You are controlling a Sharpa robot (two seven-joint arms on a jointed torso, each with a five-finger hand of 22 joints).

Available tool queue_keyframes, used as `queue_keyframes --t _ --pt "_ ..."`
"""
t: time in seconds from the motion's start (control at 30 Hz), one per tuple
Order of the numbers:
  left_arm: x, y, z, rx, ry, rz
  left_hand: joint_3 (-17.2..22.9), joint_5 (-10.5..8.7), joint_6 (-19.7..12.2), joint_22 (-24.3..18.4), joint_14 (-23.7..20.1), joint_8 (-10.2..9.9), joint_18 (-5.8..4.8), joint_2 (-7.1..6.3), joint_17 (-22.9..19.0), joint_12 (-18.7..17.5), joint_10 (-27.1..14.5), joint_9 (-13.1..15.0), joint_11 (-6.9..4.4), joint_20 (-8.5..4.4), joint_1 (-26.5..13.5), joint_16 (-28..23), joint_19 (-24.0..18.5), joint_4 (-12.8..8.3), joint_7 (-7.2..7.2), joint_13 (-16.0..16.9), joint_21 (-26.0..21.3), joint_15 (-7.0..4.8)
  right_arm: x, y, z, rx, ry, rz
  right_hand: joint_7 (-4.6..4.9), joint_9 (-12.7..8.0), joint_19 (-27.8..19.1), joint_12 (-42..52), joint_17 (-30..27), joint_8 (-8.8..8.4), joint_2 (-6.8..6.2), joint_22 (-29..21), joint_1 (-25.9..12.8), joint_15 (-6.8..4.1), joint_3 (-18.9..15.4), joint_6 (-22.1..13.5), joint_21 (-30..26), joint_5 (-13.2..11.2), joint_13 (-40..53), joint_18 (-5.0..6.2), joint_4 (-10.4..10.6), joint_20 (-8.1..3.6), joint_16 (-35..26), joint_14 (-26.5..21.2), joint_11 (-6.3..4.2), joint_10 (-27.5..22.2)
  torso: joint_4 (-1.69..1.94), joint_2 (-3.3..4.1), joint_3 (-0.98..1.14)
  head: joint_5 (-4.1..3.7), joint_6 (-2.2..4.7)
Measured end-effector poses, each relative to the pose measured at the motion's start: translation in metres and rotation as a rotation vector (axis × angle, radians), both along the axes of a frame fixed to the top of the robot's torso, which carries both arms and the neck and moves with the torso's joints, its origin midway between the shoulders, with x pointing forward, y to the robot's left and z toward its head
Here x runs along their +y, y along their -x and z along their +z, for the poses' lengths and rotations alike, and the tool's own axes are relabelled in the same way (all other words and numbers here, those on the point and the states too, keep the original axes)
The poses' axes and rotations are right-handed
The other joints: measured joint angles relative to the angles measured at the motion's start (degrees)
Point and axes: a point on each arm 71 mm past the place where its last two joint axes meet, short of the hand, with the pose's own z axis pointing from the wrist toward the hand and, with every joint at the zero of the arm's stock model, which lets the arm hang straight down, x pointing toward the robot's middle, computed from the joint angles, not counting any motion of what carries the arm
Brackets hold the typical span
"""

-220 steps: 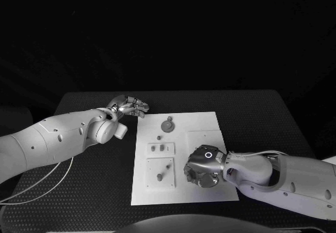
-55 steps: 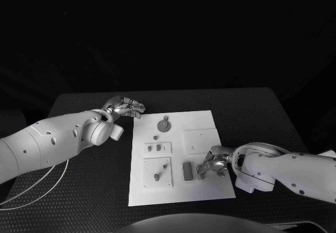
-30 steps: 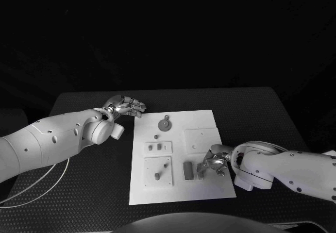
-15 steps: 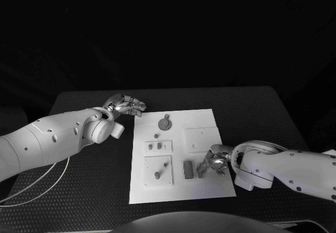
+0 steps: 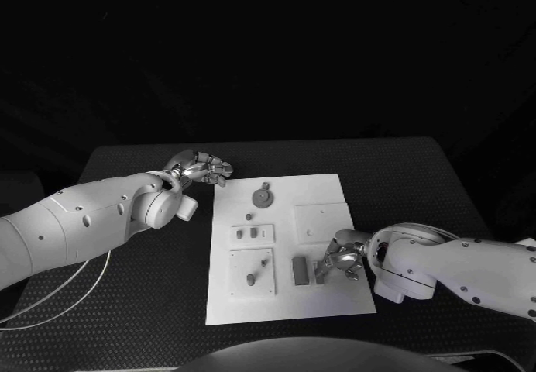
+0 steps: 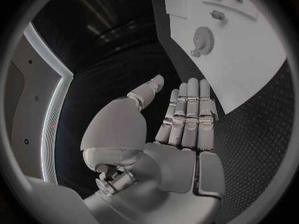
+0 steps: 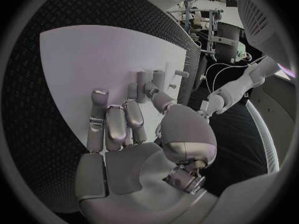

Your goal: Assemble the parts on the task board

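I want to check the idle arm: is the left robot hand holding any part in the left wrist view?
No, the left robot hand holds nothing; its fingers lie straight over the black table beside the task board.

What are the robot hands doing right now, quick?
Left robot hand: open, holding nothing, beside the task board.
Right robot hand: over the task board by a grey part; whether it holds anything cannot be told.

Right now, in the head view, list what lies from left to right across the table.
Left hand → round gear-like part near the task board's far end → small block lying on the board → right hand.
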Motion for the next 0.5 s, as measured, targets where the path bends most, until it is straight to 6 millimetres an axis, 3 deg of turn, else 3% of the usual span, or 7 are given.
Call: queue_keyframes --t 0.5 --pt "-0.0001 -0.0001 -0.0001 0.001 0.000 -0.001 0.0 0.00 -0.1 0.0 0.0 0.0 0.00 0.00 0.1 0.0 0.0 0.0 0.00 0.00 0.0 0.0 0.0 0.0 0.11 0.0 0.0 0.00 0.0015 -0.0005 0.0008 0.000 -0.003 0.013 -0.04 0.1 0.0 0.0 0.0 0.05 0.08 0.0 0.2 0.15 0.0 0.0 0.0 0.2 0.0 -0.01 0.0 0.01 0.0 0.0 0.00 0.0 0.01 0.00 0.01 0.07 0.03"
